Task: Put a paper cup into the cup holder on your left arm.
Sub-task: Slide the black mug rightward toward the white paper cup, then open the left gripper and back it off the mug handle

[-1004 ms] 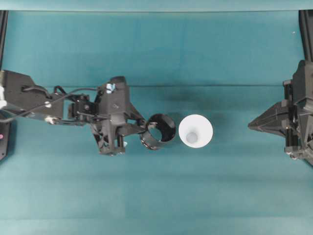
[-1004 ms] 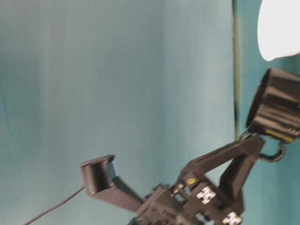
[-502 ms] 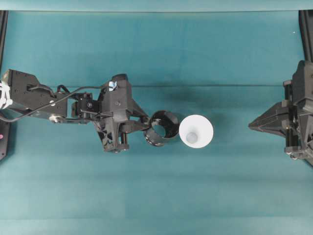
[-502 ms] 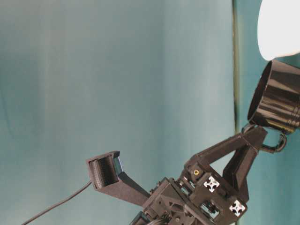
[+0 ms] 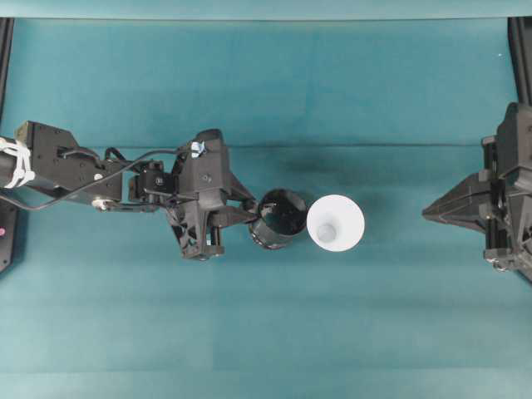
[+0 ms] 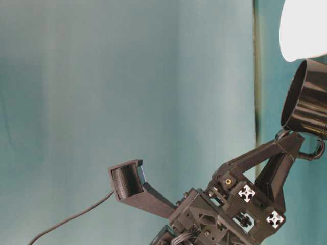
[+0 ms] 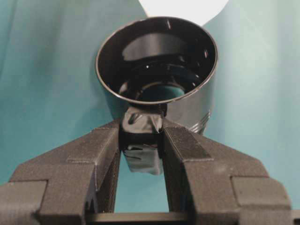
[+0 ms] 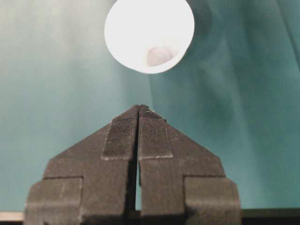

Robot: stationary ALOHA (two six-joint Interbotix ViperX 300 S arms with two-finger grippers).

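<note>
Overhead view, cup holder (image 5: 279,219) empty, paper cup (image 5: 335,222) empty

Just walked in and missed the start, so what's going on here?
The left gripper is shut on the small handle of the black cup holder, holding it right beside the white paper cup, which stands upright on the teal table. The holder is empty, and whether the two touch cannot be told. The right gripper is shut and empty, parked at the right edge, well away from the cup.
</note>
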